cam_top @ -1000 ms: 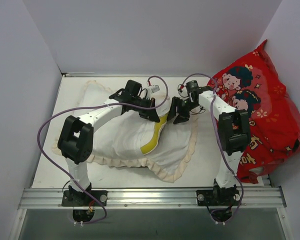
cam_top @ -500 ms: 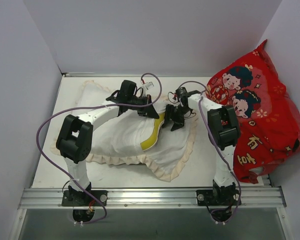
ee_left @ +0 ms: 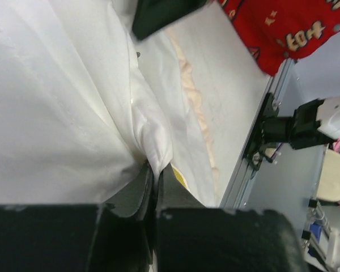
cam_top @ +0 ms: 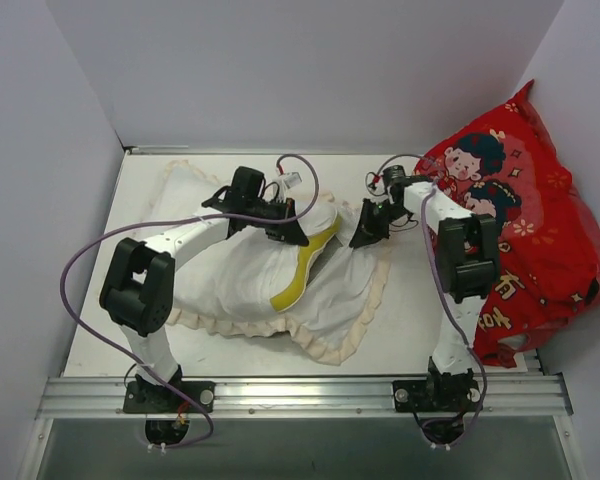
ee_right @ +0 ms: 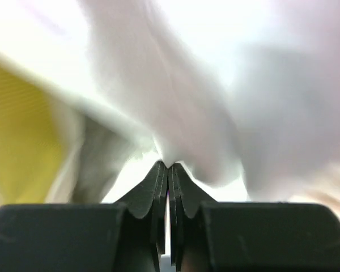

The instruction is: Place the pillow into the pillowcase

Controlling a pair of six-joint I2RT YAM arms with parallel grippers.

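Top external view: the pillow (cam_top: 235,275) lies across the middle of the counter (cam_top: 410,320), partly in the spread case (cam_top: 345,290). Its yellow strip (cam_top: 298,272) curves along the end that faces right. The case's cream frill (cam_top: 325,350) shows past the pillow at the near side, at the right and at the far left corner. The left part of the pillow sits inside the case.

The left hand (cam_top: 288,232) is at the left edge of the strip, near its middle. In the left wrist view its fingers (ee_left: 137,195) are together, clamped on a pinched fold of white cloth, seemingly the case's edge, with a bit of yellow just beside them.

The right hand (cam_top: 364,236) is just right of the strip, over the right part of the case. The right wrist view shows its fingers pressed together on a pulled-up fold of the case's white cloth, with yellow off to the left.

A red cushion (cam_top: 525,230) stands against the right wall.
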